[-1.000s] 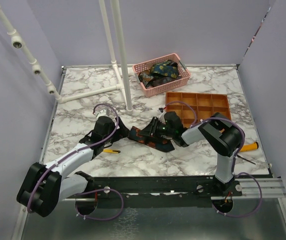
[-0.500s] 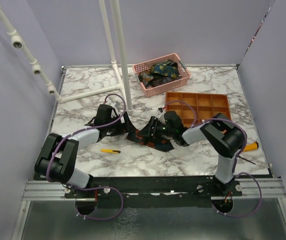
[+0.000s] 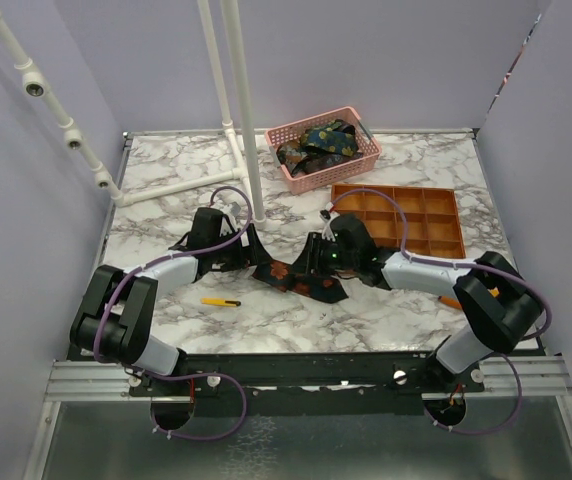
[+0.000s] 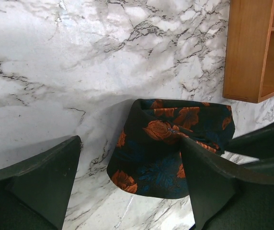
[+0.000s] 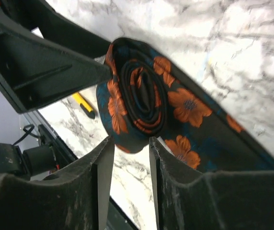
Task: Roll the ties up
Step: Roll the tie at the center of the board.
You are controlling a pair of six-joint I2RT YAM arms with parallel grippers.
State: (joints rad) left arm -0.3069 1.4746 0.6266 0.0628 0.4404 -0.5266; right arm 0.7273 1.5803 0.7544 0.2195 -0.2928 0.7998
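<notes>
A dark navy tie with orange flowers lies on the marble table between my two grippers. In the right wrist view one end is wound into a roll, with the loose strip trailing right. My right gripper is slightly open, and the roll's lower edge sits just at its fingertips. My left gripper is wide open around the tie's rolled end, its right finger over the fabric. Several more ties lie in the pink basket.
An orange compartment tray stands right of the tie. A white pipe stand rises behind the left gripper. A small yellow-handled tool lies near the front left. An orange handle shows by the right arm.
The left arm's elbow swung inward and its gripper shifted slightly at the tie's left end. The right arm's elbow dropped out to the right while its gripper stayed at the roll.
</notes>
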